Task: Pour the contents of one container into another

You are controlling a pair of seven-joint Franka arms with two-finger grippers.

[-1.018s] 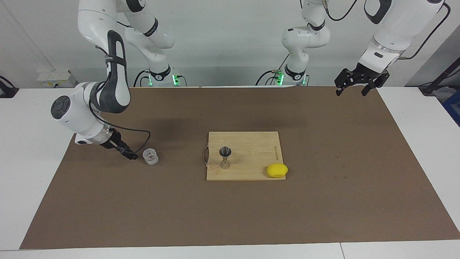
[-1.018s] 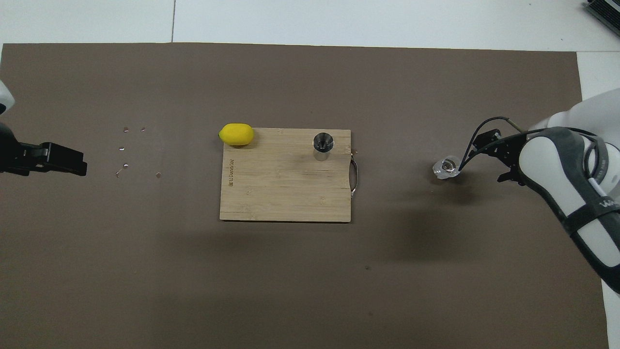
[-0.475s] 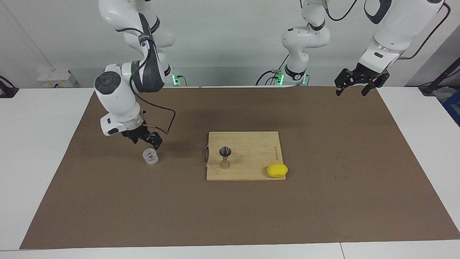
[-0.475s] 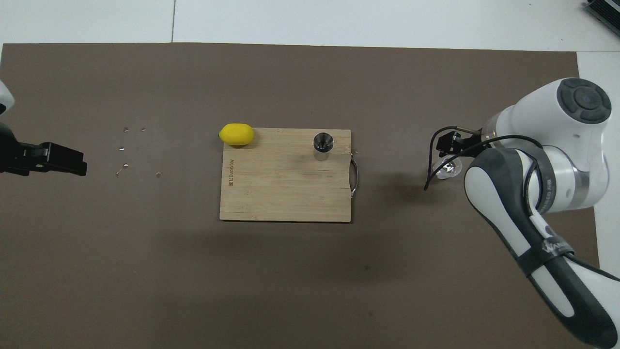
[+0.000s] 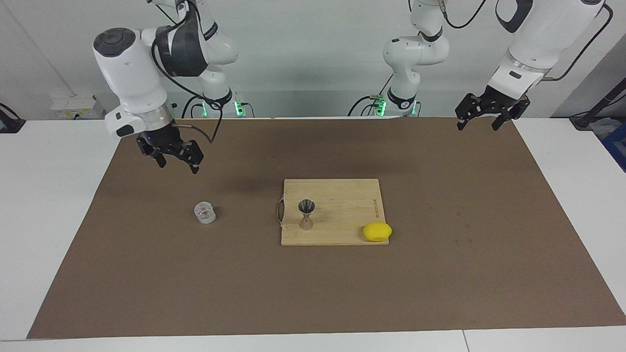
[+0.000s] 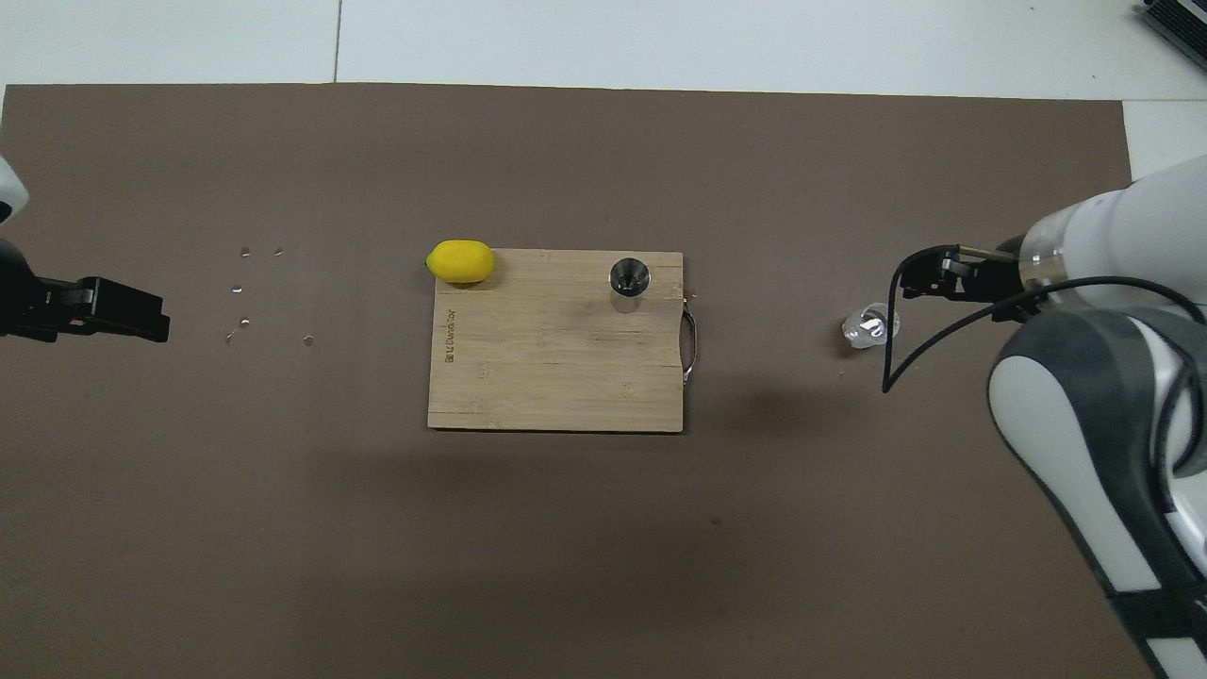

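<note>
White wall at the back, white table (image 5: 49, 205) with a big brown mat (image 5: 440, 254) covering most of it. In the middle of the mat there's a wooden cutting board (image 5: 342, 200) with a small metal jigger (image 5: 306, 214) standing upright on it, near the handle edge. A lemon (image 5: 377, 231) sits at the board's corner, farther from the robots than the jigger and toward the left arm's end.

The little clear glass (image 5: 205, 213) is on the mat, well apart from the board, toward the right arm's end of the table. It's upright and nothing is touching it.

The right gripper (image 5: 177, 162) hangs in the air over the mat, fingers spread wide, holding nothing. The left gripper (image 5: 479, 122) waits over the mat's edge at its own end, also wide open and empty.
</note>
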